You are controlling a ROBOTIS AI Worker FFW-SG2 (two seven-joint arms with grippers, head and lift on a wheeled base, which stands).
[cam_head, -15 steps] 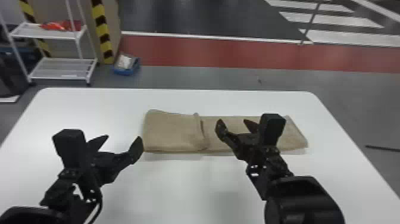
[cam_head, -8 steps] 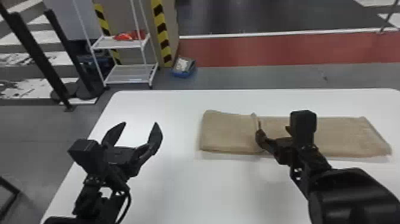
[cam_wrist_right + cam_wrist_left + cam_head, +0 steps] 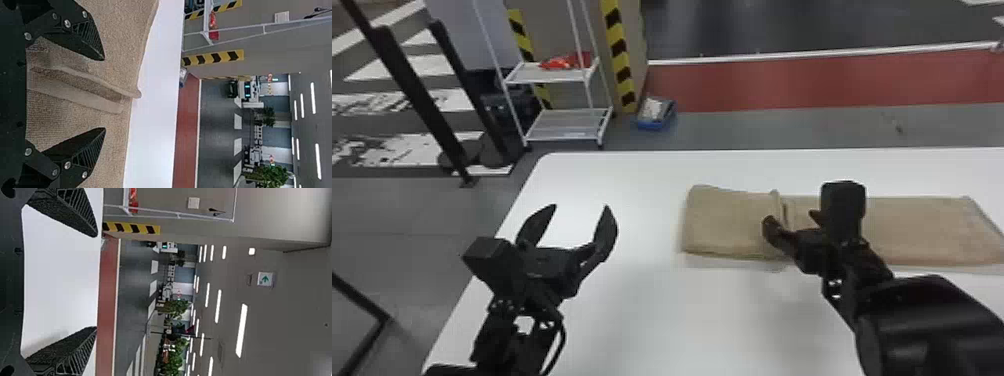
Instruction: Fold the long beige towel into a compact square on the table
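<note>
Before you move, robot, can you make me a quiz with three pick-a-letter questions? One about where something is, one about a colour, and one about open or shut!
1. Where is the right pincer?
A: over the floor
B: at the beige towel
C: by the metal rack

2. What colour is the floor strip just under the white line?
A: green
B: yellow
C: red

3. How is the left pincer?
A: open and empty
B: shut on the towel
C: shut and empty

Answers:
1 B: the right wrist view shows towel between its fingers.
2 C: the head view shows a red band.
3 A: its fingertips stand apart with nothing between them.
</note>
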